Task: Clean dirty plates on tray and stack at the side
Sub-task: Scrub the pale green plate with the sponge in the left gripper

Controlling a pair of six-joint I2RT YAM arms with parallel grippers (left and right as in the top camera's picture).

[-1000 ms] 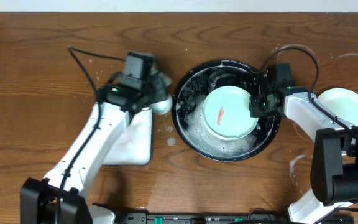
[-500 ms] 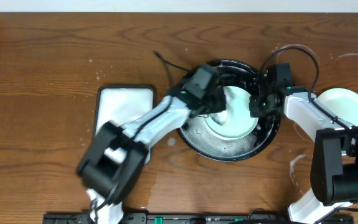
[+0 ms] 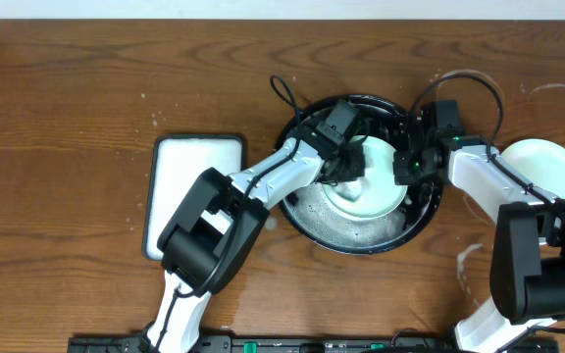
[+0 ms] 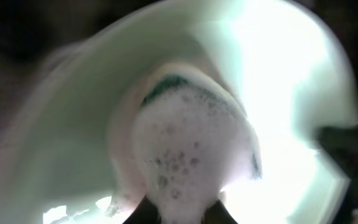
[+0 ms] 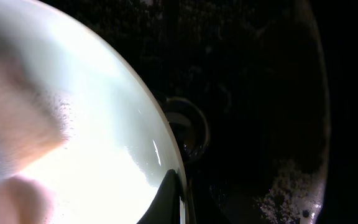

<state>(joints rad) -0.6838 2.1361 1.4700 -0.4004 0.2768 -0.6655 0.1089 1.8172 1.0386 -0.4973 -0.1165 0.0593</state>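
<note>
At the tray [image 3: 314, 218]: sponge [image 4: 191, 155] arriving on the dirty plate [image 3: 381, 193], scrubbing beginning.
Left gripper [image 3: 349, 165], having swung over from the white dish [image 3: 194, 176], is clamping the sudsy green sponge and pressing it onto the pale mint plate, now covering the red smear. Right gripper [image 3: 403, 163] is pinching the plate's right rim, steadying it inside the wet black tray. Farther right, another pale plate [image 3: 547, 167] is sitting on the bare table [image 3: 542, 123], well apart.

Plate [image 3: 381, 192] sits in tray [image 3: 361, 245], dish [image 3: 199, 160] lies left
</note>
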